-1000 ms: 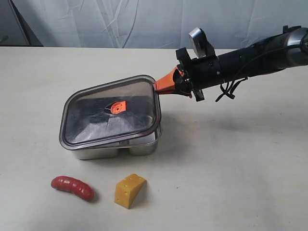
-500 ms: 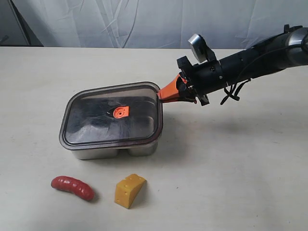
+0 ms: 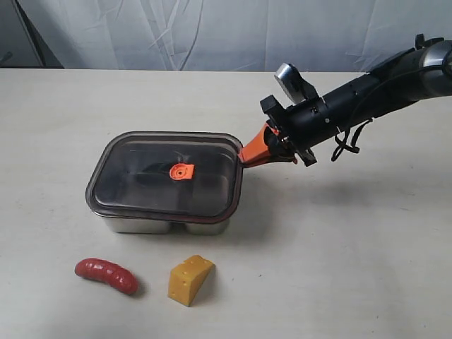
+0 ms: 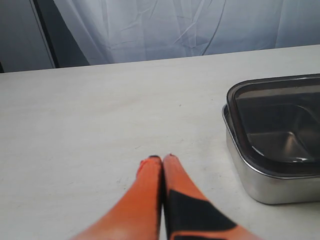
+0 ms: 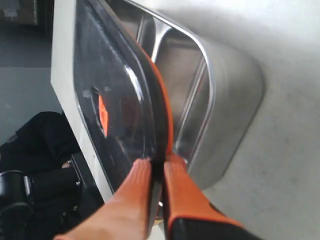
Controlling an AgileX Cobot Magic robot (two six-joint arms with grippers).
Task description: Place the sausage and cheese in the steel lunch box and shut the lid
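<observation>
Two toy foods lie outside the box (image 3: 162,225). The sausage (image 3: 106,275) and the cheese (image 3: 190,280) rest on the worktop (image 3: 353,254) in front of its near wall, close to it but not touching. They are side by side with a gap between them, and the cheese is on the right in the exterior view.

The lid (image 3: 141,180) covers the box, with its orange valve (image 3: 181,171) facing up near the middle. In the right wrist view the lid's orange seal (image 5: 167,120) stands clear of the steel rim on the gripped side, and the divider between the two compartments shows below it.

The right tool (image 3: 244,159) reaches in from the right of the exterior view. Its orange fingers (image 5: 137,180) are closed thin on the lid's edge at the far right corner, so it has hold of the lid.

The left tool (image 4: 160,159) does not show in the exterior view. In its own wrist view its fingers are pressed together with nothing between them, well above bare worktop, with a corner of the box and lid off to one side.

A pale curtain (image 3: 212,32) hangs behind the worktop.
</observation>
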